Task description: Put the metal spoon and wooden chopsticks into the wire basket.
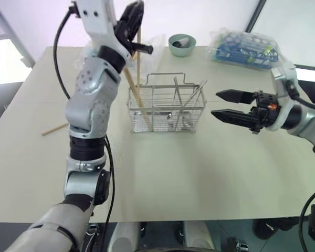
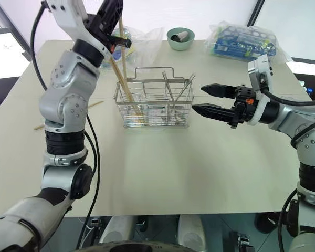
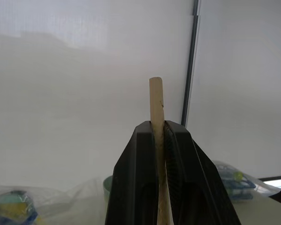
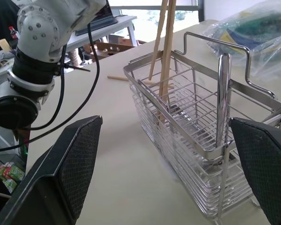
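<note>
Left claw (image 1: 138, 32) clamps one upright chopstick (image 1: 138, 58) above the wire basket (image 1: 166, 108) on the counter (image 1: 210, 168) — spoon (image 1: 190, 102) leaning inside — while the right claw (image 1: 224, 105) hovers beside it, fingers spread wide.

Basket (image 1: 166, 107) mid-bench (image 1: 199, 178). Two chopsticks (image 1: 138, 100) stand in its left end, one gripped above by left tool (image 1: 138, 39). Spoon (image 1: 186, 105) leans in right part. Third chopstick (image 1: 54, 129) lies on bench far left. Bowl (image 1: 181, 44) behind basket, bag (image 1: 247, 50) back right. Right tool (image 1: 226, 105) just right of basket.
</note>
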